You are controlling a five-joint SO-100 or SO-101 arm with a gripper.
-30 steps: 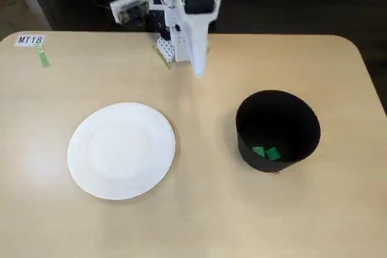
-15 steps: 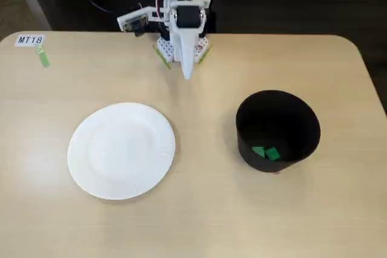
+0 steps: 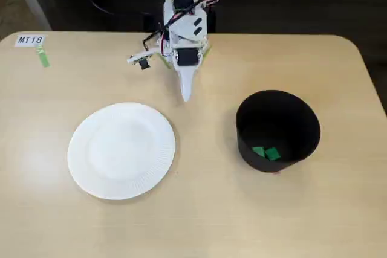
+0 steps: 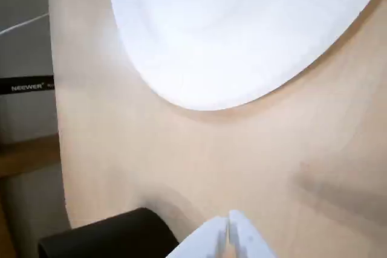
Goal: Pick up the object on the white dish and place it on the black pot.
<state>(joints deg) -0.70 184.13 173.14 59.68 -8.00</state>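
Plate first: the white dish (image 3: 121, 150) lies bare in the fixed view, nothing on it, and the wrist view shows the same clean white dish (image 4: 242, 28) surface. Two small green pieces rest on the floor of the black pot (image 3: 277, 130), side by side near its front wall; one of them is presumably the object (image 3: 259, 151), though which is the task's cube and which the second green block (image 3: 273, 154) cannot be told from here. The gripper (image 3: 186, 93) sits folded back near the arm's base, between dish and pot, its jaws pressed together and holding nothing, as the wrist view's gripper (image 4: 228, 229) confirms. Judged from this, the placing looks done. The remaining risk is a needless further reach: a swing toward the pot could clip its tall wall and shove or tip it, spilling the pieces.
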